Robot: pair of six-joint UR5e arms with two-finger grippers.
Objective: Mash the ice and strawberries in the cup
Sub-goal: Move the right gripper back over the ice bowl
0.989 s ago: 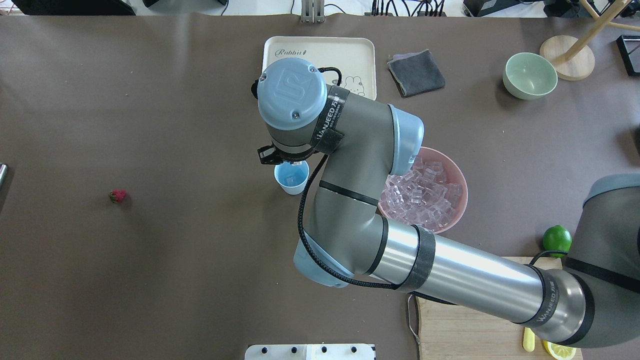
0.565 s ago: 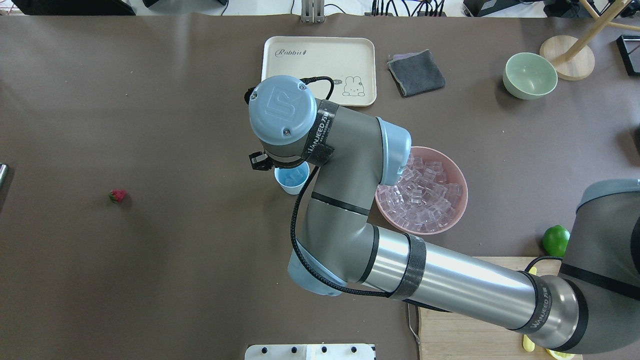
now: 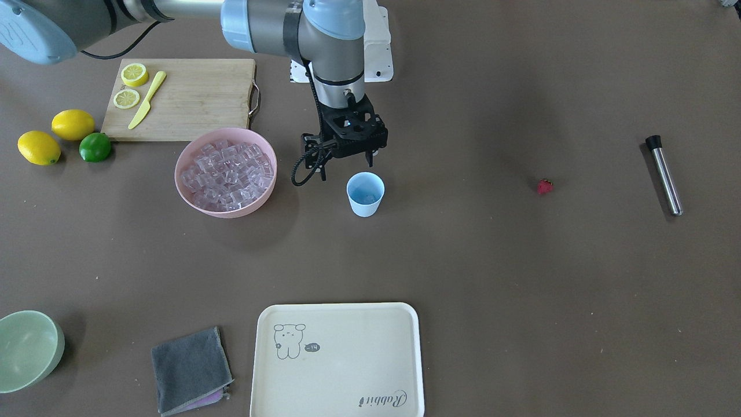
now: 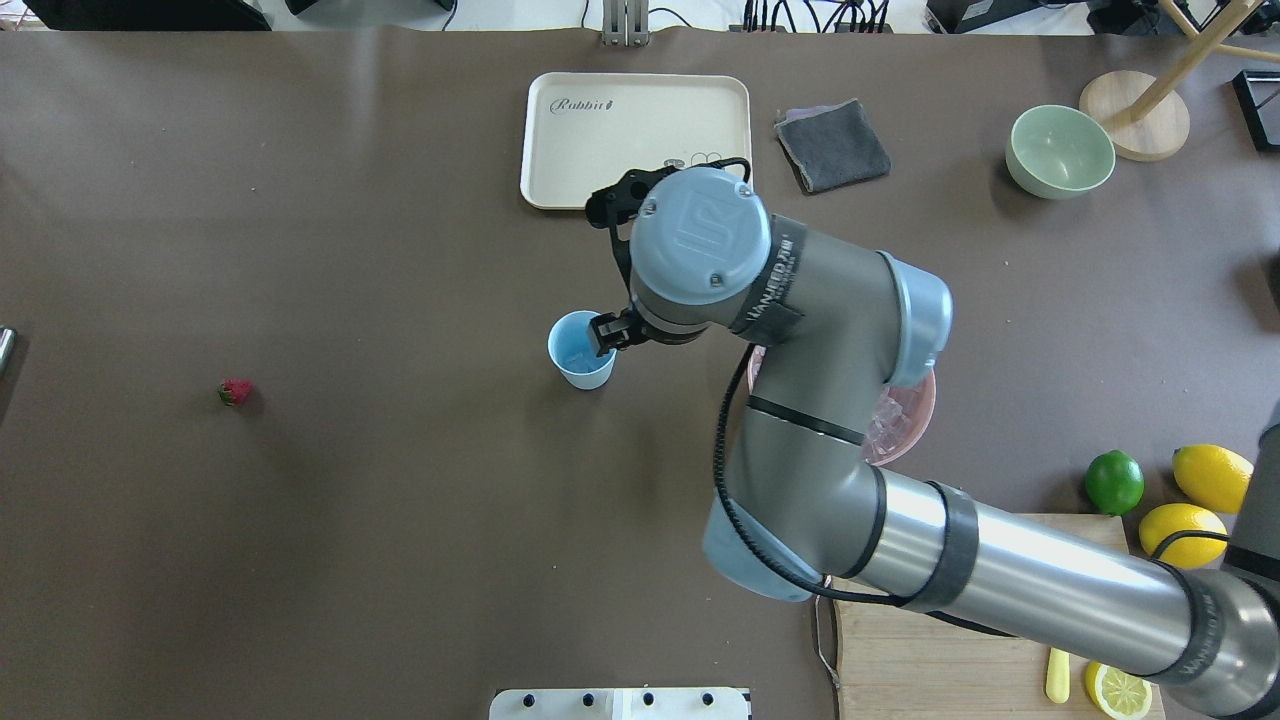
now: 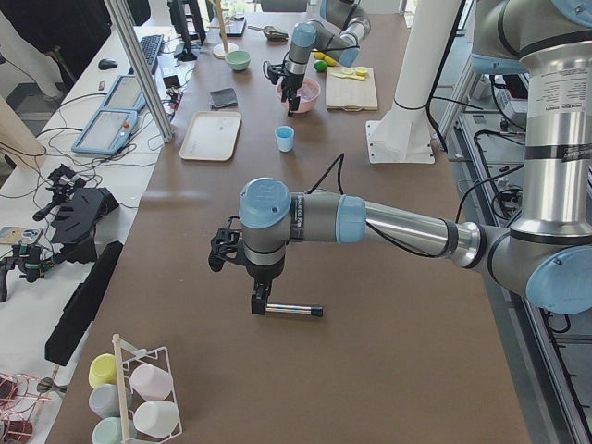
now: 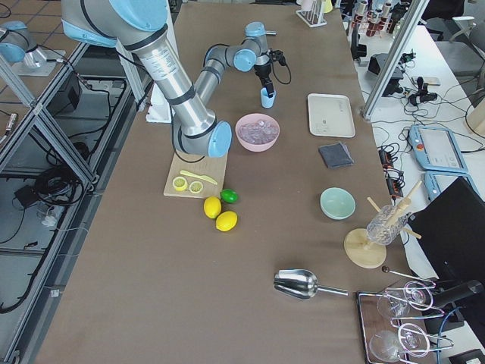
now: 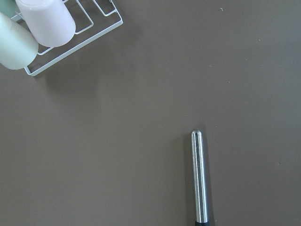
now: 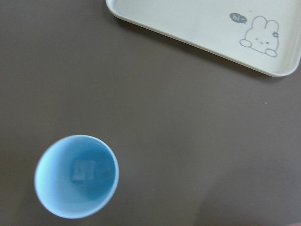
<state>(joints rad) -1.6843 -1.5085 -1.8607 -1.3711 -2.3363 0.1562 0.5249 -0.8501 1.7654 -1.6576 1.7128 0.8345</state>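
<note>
The light blue cup (image 3: 365,194) stands upright mid-table, also seen in the overhead view (image 4: 578,352). The right wrist view shows one ice cube (image 8: 84,169) at the bottom of the cup (image 8: 51,197). My right gripper (image 3: 347,165) is open and empty, just beside the cup on the side of the pink bowl (image 3: 200,205), which is full of ice (image 3: 226,168). The strawberry (image 3: 545,186) lies alone on the table far from the cup, toward my left. My left gripper (image 5: 259,301) hovers over a steel muddler (image 7: 200,179); I cannot tell whether it is open or shut.
A cream tray (image 3: 338,394), a grey cloth (image 3: 190,369) and a pale green bowl (image 3: 26,347) lie at the far side. A cutting board (image 3: 191,98) with lemon slices and a yellow knife, two lemons (image 3: 72,123) and a lime (image 3: 95,146) lie near my right. A cup rack (image 7: 70,42) stands by the muddler.
The ice cube that hung over the cup is now inside it. My right wrist has moved a little toward the pink bowl and is still just beside the cup.
</note>
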